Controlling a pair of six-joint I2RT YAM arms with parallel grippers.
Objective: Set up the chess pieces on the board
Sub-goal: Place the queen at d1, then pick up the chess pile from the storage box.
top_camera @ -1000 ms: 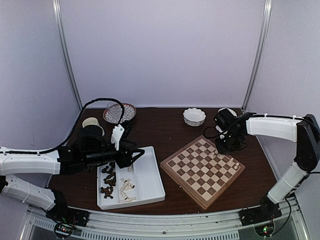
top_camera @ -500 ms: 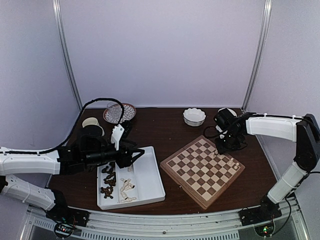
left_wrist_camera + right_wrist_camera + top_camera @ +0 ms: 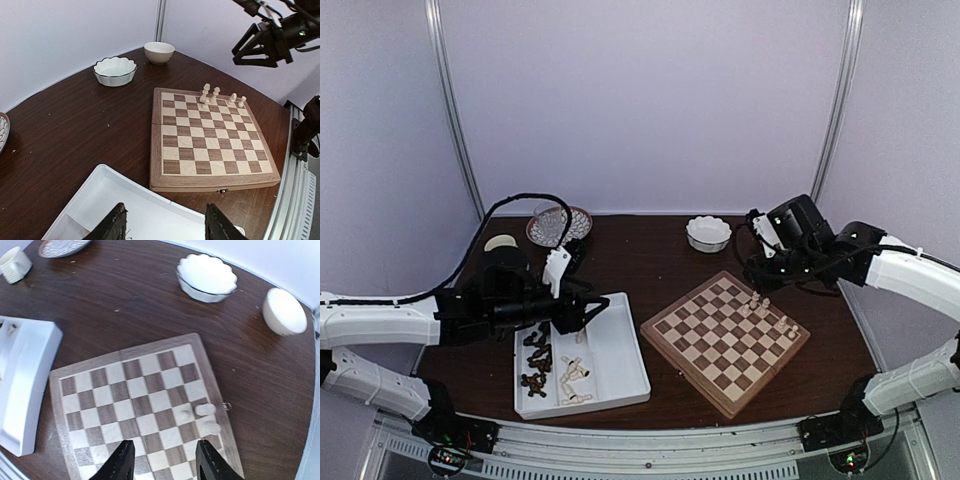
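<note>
Tray (image 3: 620, 365) holds dark and cream chess pieces (image 3: 575, 378) — left claw (image 3: 166, 215) spread over it, right claw (image 3: 165, 450) spread above board (image 3: 725, 345).

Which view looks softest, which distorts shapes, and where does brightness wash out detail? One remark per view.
Top external: the chess pieces pale specks. Left wrist: sharper, but wide-angle perspective splays the board toward the camera. Right wrist: softest, the scalloped bowl and round bowl blown out white, inner detail lost.
</note>
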